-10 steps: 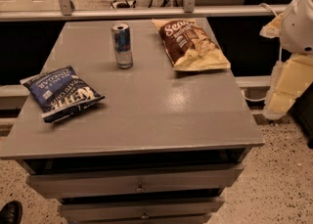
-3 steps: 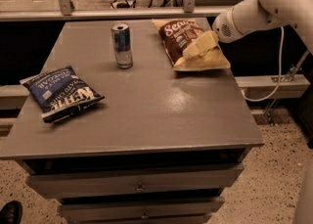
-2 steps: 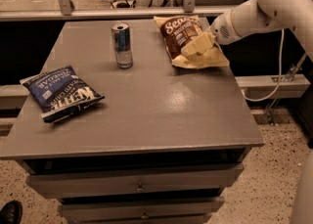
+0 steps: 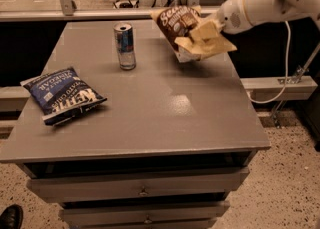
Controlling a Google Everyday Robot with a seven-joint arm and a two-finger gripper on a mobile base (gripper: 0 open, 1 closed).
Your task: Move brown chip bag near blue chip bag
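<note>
Gripper (image 4: 203, 33) is at the far right of the table (image 4: 200, 123), fingers clamped on the right part of the brown bag (image 4: 175, 23). Bag looks clear of the surface: it hangs tilted, top edge toward the far side, tan lower edge sticking out to the right past the fingers, with a shadow on the table under it. So the grasp and lift look done. Transport is not: the brown bag is well apart from the blue bag (image 4: 62, 94), which lies flat at the near left edge, roughly half the diagonal of the table away. Can (image 4: 125, 45) stands upright at the far side, left of the brown bag and more or less between the two bags. My read is the carry has to go left and toward the near side, passing the can on its near side or going over it, since a low-hanging bag could tip it. Grip is on one side of a crinkly bag, so it may swing or slip in transit. Left to do: carry, set down just beside the blue bag without shoving it off the edge, release. Roughly a third done.
</note>
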